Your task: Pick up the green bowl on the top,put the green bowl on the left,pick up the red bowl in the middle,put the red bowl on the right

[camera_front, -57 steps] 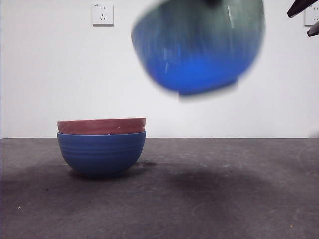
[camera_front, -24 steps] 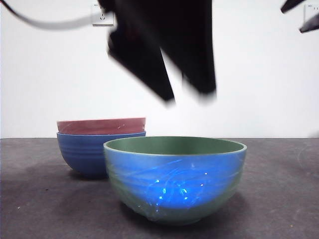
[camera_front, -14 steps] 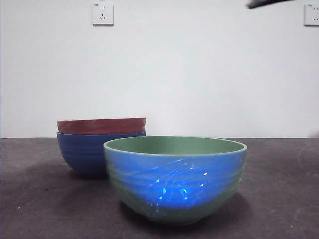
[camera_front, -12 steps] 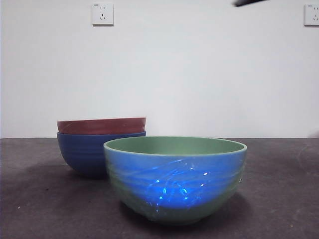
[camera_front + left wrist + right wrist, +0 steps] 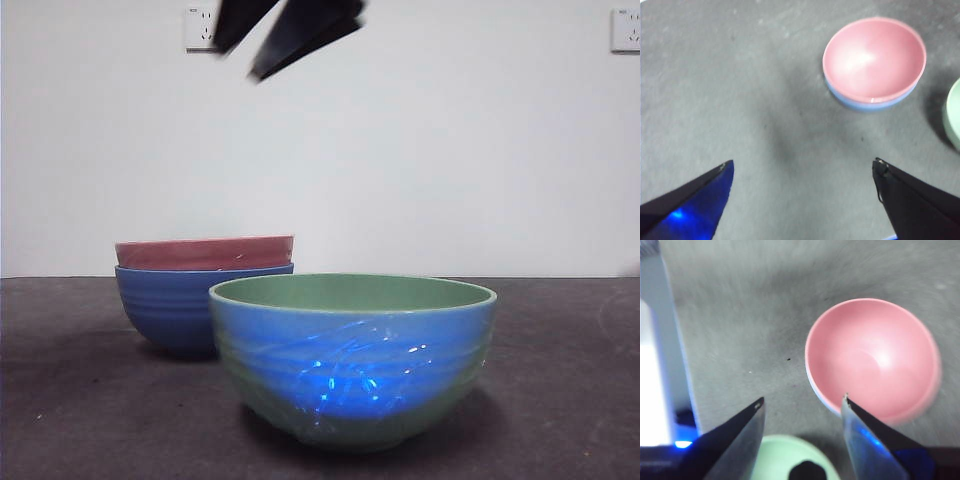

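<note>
The green bowl (image 5: 352,362) stands upright on the table, near and central in the front view, with a blue glow on its side. Behind and left of it the red bowl (image 5: 204,252) sits nested in a blue bowl (image 5: 200,312). My right gripper (image 5: 237,65) hangs open and blurred high above this stack; its wrist view shows the red bowl (image 5: 875,357) just beyond its jaws (image 5: 802,400) and the green bowl (image 5: 775,456) under them. My left gripper (image 5: 804,162) is open and holds nothing, well back from the red bowl (image 5: 874,57); the green bowl (image 5: 954,120) shows at the edge.
The table (image 5: 560,400) is dark grey against a white wall with two sockets (image 5: 206,28) (image 5: 625,30). A white upright object (image 5: 655,365) with a blue light stands at the side in the right wrist view.
The green bowl came down from the air onto the table and was let go; that arm left. A black gripper has since swept in from the top right to above the red bowl.
</note>
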Controlling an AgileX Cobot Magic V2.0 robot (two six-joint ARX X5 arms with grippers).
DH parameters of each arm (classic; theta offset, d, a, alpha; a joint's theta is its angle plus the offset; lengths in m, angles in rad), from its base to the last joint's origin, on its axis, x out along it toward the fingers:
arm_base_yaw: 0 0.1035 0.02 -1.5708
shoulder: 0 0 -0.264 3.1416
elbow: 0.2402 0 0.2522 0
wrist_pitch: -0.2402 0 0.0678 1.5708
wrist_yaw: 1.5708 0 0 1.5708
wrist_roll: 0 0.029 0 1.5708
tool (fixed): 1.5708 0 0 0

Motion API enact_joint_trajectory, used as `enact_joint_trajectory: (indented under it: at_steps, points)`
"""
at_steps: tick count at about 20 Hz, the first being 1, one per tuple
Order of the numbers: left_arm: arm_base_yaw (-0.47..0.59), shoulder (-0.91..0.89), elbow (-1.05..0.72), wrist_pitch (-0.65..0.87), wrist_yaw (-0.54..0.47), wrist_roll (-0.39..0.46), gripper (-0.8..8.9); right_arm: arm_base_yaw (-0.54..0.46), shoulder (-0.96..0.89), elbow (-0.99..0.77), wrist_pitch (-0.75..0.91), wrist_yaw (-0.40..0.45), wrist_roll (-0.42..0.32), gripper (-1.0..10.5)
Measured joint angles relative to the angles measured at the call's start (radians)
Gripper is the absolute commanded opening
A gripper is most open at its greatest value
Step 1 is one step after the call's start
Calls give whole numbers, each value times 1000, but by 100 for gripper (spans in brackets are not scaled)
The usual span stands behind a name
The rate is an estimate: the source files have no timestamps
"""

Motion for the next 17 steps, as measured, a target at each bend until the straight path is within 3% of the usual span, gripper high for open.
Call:
enact_joint_trajectory:
  at_steps: [5, 8, 13, 17]
  points:
    - [0, -7, 0, -33, 5, -1, 467, 45, 166, 19, 97, 6, -61, 247]
    - [0, -5, 0, -33, 25, -8, 467, 45, 232, 19, 137, 6, -80, 176]
    - [0, -5, 0, -33, 26, -8, 467, 34, 301, 19, 149, 2, -103, 175]
    - [0, -5, 0, -33, 26, -8, 467, 32, 317, 19, 150, 1, -107, 54]
